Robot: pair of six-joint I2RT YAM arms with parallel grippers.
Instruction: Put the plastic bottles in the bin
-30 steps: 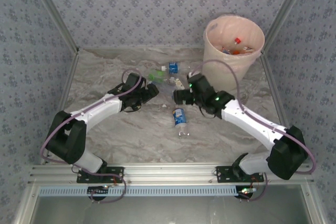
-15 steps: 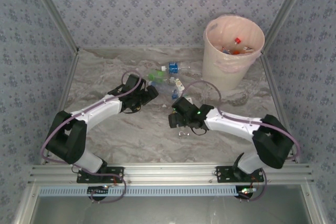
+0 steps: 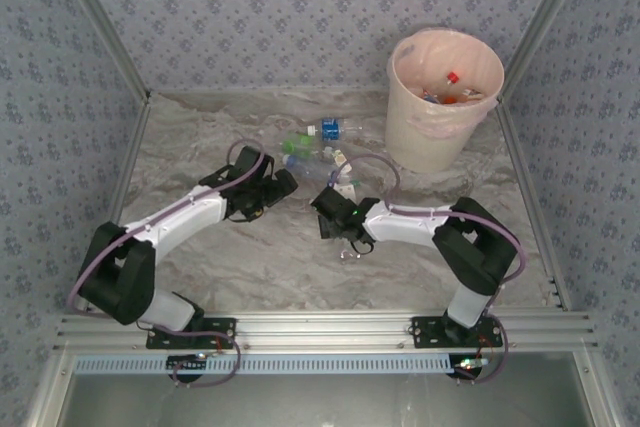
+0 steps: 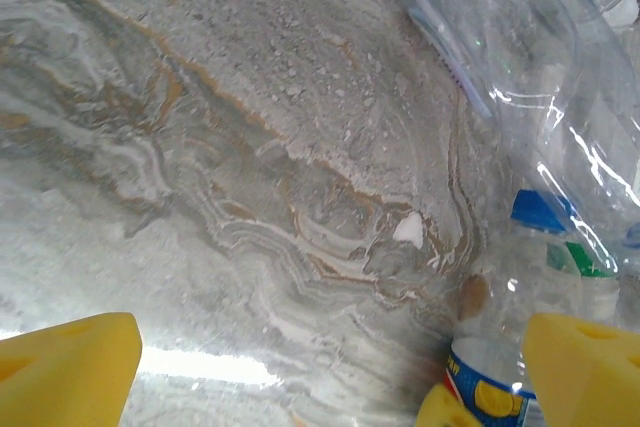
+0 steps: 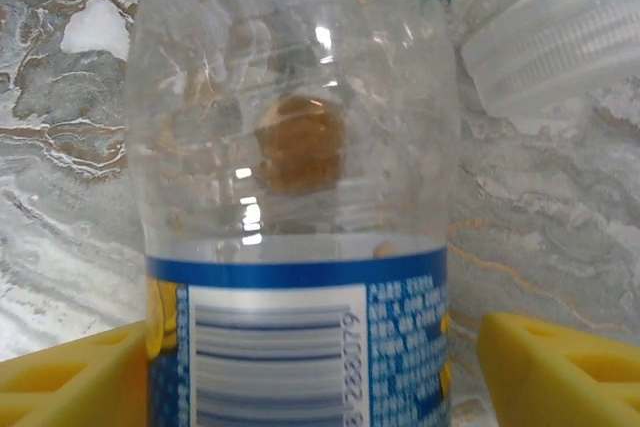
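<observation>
A clear bottle (image 5: 295,247) lies on the desk (image 3: 200,137), well apart from the bin (image 3: 420,137), off its left side and nearer the arm bases. Its smooth, thin-walled, rounded body is wrapped in a glossy blue label printed with a white barcode panel. The right end effector (image 5: 300,367) straddles it. One foam-yellow pad (image 5: 70,377) sits right at the label's edge, while the other stands a little apart from the plastic. The grip is therefore not clenched: the fingers are apart around the bottle.

Just beside it, on the side nearer the bin, a green-labelled bottle (image 5: 560,47) shows a ribbed white cap.

The other loose bottles (image 3: 320,147) lie in a small heap between that bottle and the bin's foot. They are crinkled and transparent, with blue and green labels. The left end effector (image 3: 283,184) hovers at the side of the heap away from the bin. It is released, its blocky yellow pads spread wide over bare desk. In the left wrist view a blue-and-yellow labelled bottle (image 4: 485,387) lies just beside one pad.

The bin is a round, cream-white bucket that tapers towards its base, lined with a thin, wrinkled pink bag. It already holds several bottles (image 3: 447,89), one of them red-capped.

The desk top is glossy, with a marble pattern of grey swirls and brown veins.
</observation>
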